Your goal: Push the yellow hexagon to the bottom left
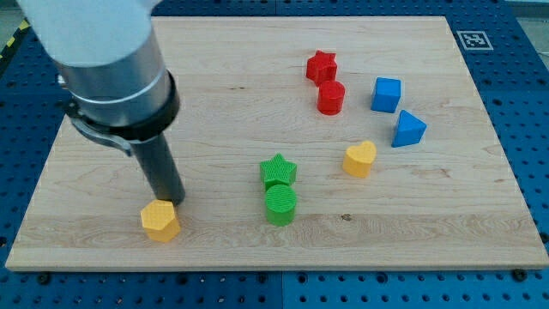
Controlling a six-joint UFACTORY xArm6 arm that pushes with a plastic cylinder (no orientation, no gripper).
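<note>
The yellow hexagon (160, 221) lies on the wooden board (214, 86) toward the view's bottom left. My tip (172, 201) stands right behind the hexagon's upper right edge, touching or nearly touching it. The rod rises up and to the left into the large grey arm body at the view's top left.
A green star (278, 170) and a green cylinder (280, 205) sit together at bottom centre. A yellow heart (360, 159) lies to their right. A red star (321, 66), red cylinder (331, 98), blue cube (387, 94) and blue triangle (408, 129) are at upper right.
</note>
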